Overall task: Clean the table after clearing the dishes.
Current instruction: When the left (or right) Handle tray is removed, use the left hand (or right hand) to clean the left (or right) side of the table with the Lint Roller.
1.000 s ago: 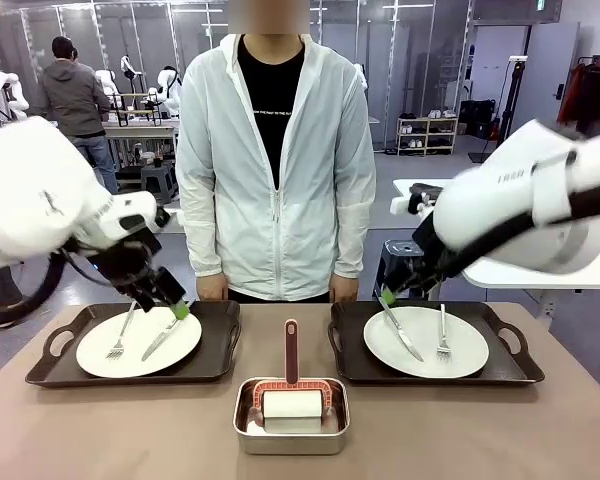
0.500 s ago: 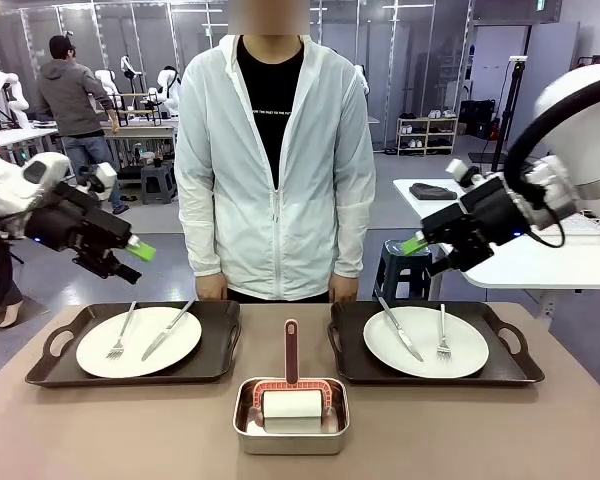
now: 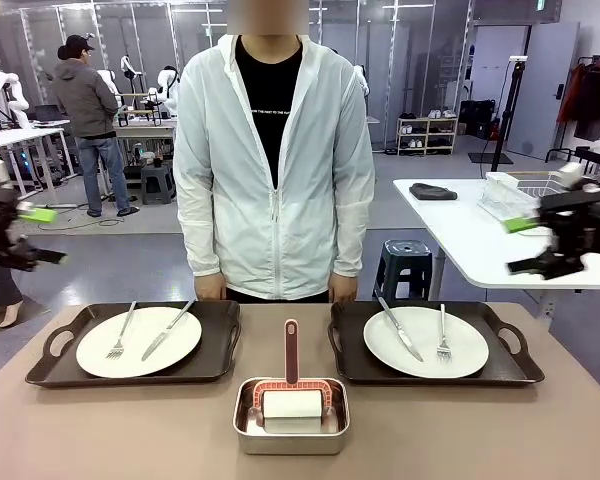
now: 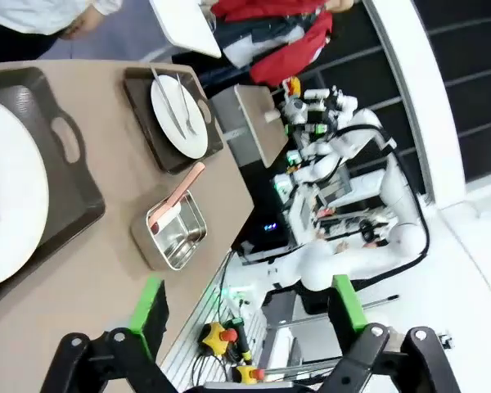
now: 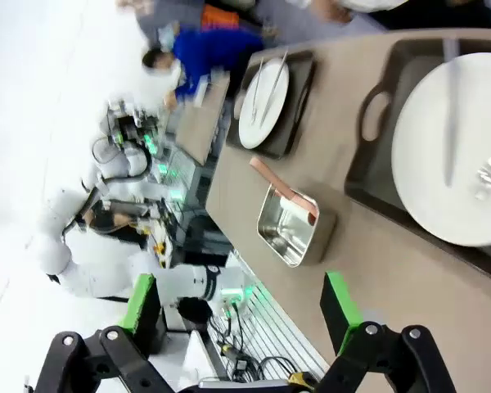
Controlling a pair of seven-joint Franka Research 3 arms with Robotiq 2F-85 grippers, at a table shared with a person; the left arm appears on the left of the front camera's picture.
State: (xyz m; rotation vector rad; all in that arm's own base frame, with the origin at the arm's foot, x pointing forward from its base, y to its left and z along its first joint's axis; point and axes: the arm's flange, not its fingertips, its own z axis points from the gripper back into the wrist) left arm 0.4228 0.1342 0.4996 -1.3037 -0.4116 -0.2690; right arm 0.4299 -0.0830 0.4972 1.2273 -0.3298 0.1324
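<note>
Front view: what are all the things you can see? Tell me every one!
table: one, brownish-tan, front
trays: two, dark, left and right on table
plates: two, white, one per tray
knives: two, silver, on the plates
forks: two, silver, on the plates
pan: one, steel, middle near front edge
roller: one, white with red handle, in the pan
stool: one, dark, behind the table
person: one, white jacket, far side
left gripper: one, black and green, open, far left
right gripper: one, black and green, open, far right

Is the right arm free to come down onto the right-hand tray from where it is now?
Probably yes: the right tool hangs open up at the right, higher than the right-hand tray, and nothing stands between them.
</note>
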